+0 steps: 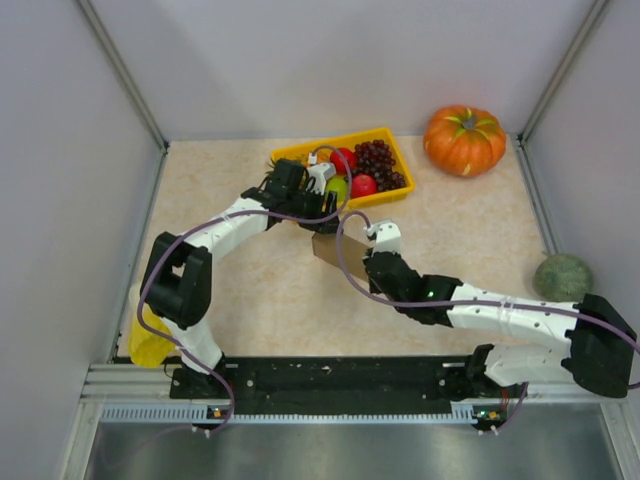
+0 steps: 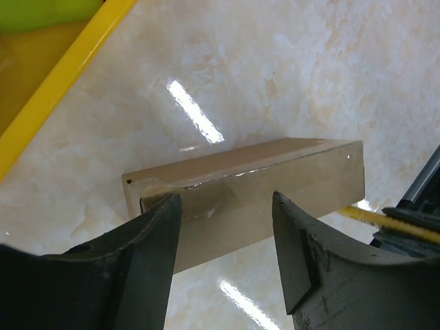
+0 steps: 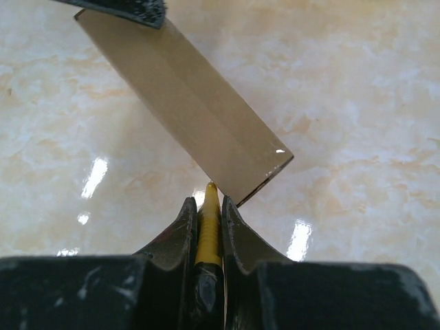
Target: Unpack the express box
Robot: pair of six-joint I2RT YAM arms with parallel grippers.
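My left gripper (image 2: pixel 223 234) stands wide open over one end of the express box (image 2: pixel 275 179), which lies on the table (image 1: pixel 250 300) near the yellow tray (image 1: pixel 290 152). My right gripper (image 3: pixel 206 206) is clamped tight on a yellow tool (image 3: pixel 208 234), its tip right at the box's other end.

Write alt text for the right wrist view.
The right fingers pinch a thin yellow tool, its tip at the near end of the express box, a flat brown carton lying diagonally on the glossy marbled table. A dark left finger sits at the box's far end.
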